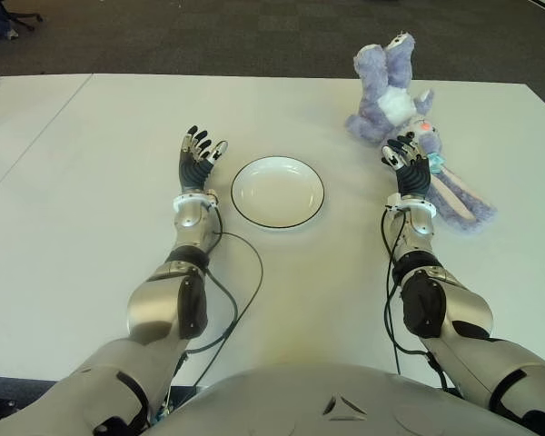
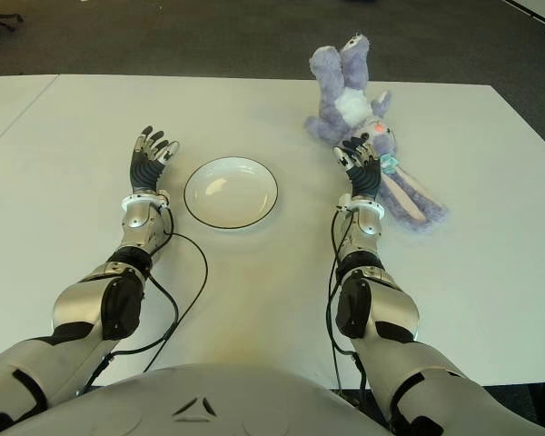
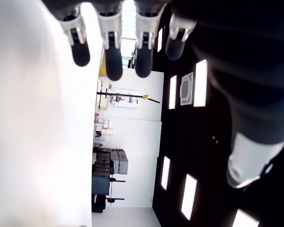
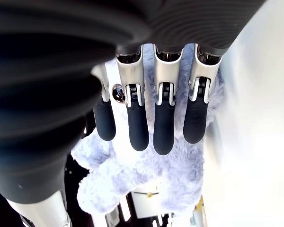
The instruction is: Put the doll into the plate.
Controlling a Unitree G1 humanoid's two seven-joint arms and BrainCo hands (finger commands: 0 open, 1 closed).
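The doll (image 1: 400,109) lies on the counter (image 1: 91,182), right of the plate (image 1: 278,192). The right hand (image 1: 407,168), fingers (image 4: 164,127) spread and empty, shows just before the doll. The left hand (image 1: 198,162), also spread, shows left of the plate.

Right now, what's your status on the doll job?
Both hands open: left hand left of plate, right hand just short of doll. Doll on table, ungrasped. Plate holds nothing; path looks unobstructed.
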